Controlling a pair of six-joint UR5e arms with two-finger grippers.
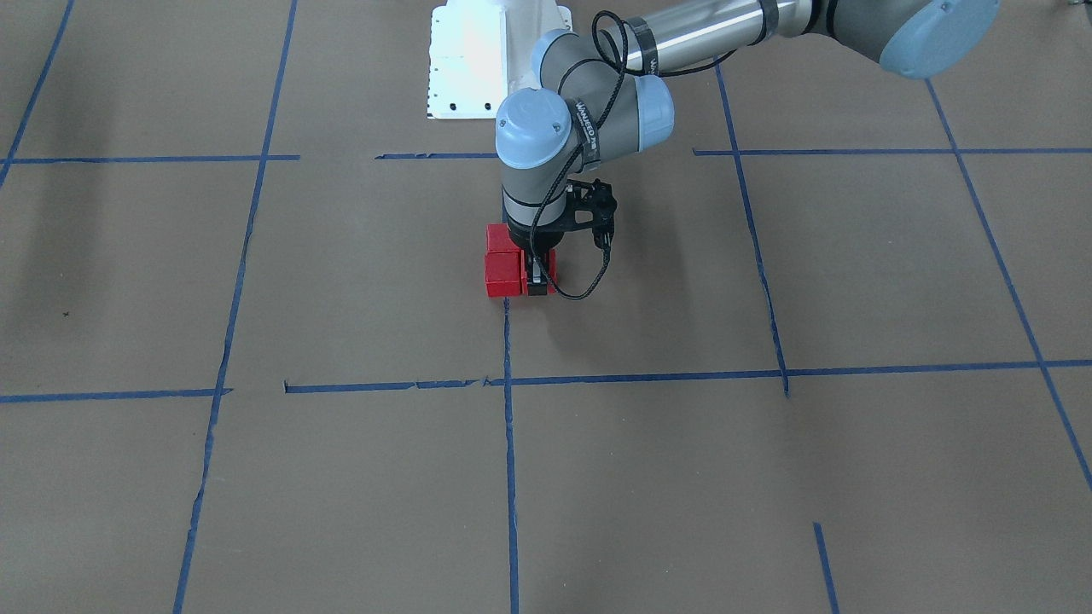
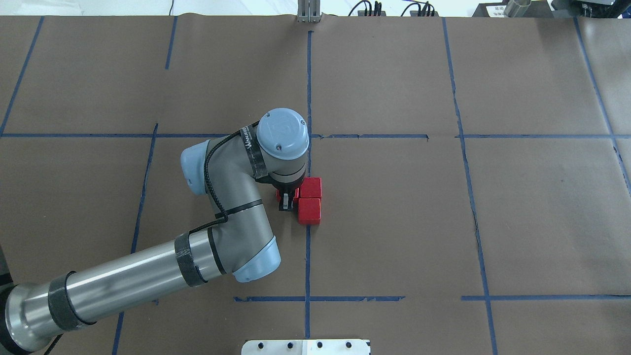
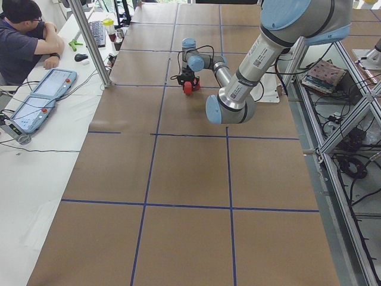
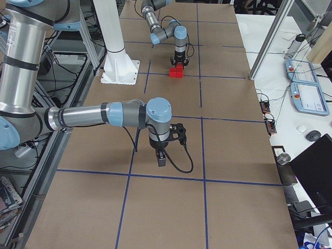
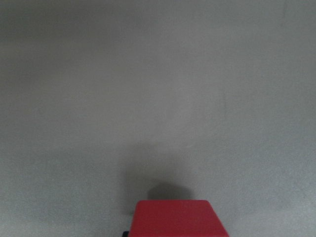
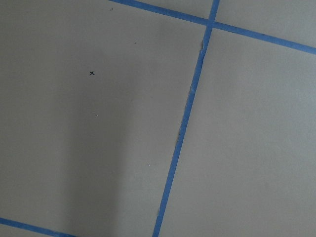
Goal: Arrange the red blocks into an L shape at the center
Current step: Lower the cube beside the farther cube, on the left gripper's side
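Three red blocks sit together at the table's center. Two of them [image 2: 311, 187] [image 2: 309, 210] touch side by side; they also show in the front view [image 1: 497, 237] [image 1: 503, 273]. My left gripper [image 2: 286, 199] points straight down and is shut on the third red block [image 2: 296, 193], which rests against the other two on the paper and fills the bottom edge of the left wrist view [image 5: 175, 217]. In the front view the left gripper [image 1: 537, 280] partly hides that block [image 1: 551, 263]. My right gripper [image 4: 161, 158] shows only in the right side view, low over bare paper; I cannot tell whether it is open.
Brown paper with blue tape grid lines [image 2: 308, 256] covers the table. The white robot base plate [image 1: 465, 68] stands at the robot's edge. An operator [image 3: 24, 42] sits at a side desk with teach pendants [image 3: 41, 98].
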